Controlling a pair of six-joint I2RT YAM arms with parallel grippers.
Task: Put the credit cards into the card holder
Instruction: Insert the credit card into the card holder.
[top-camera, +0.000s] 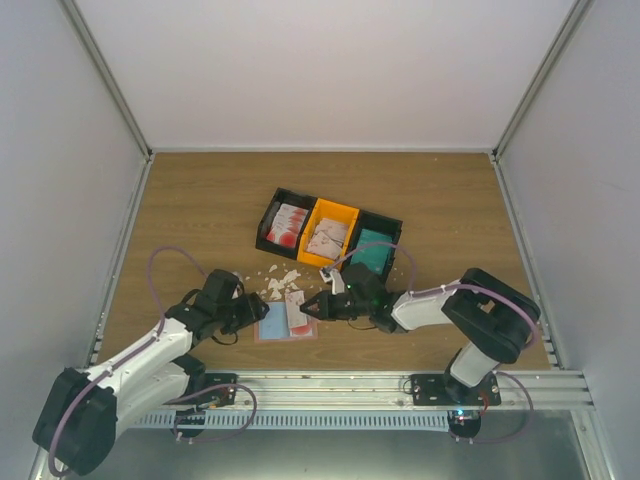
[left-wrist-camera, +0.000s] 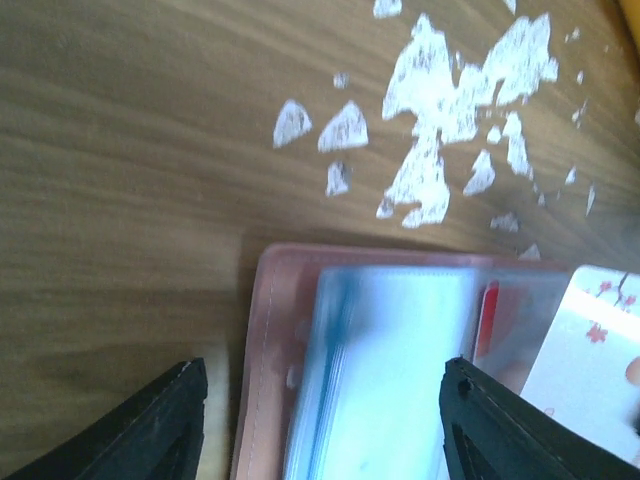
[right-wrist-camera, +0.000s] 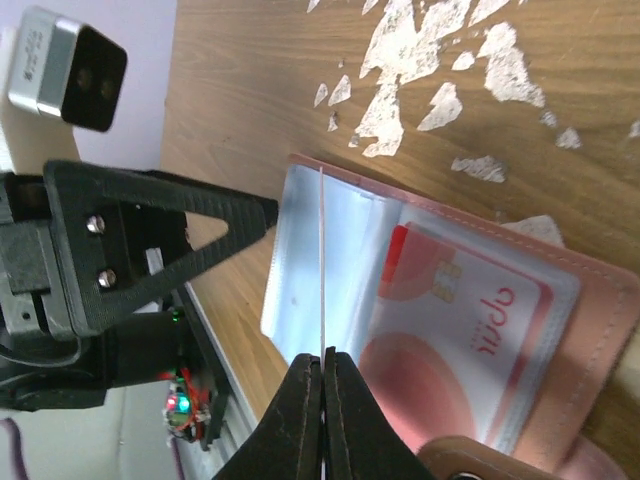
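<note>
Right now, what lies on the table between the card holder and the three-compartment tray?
Scattered white scraps lie between the card holder and the tray; the top view shows them.

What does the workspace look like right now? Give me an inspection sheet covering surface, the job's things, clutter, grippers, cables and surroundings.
Surface: wooden table, bare wood around the work.
Job's things: card holder lies open; sleeved card sits in one pocket; second card is held edge-on over the sleeves; spare cards lie in the tray.
Clutter: white scraps scattered on the holder's far side.
Grippers: left gripper open, fingers astride the holder's left edge; right gripper shut on the second card.
Cables: purple cables loop beside both arms.
Surroundings: white walls, metal frame; nothing else seen.
</note>
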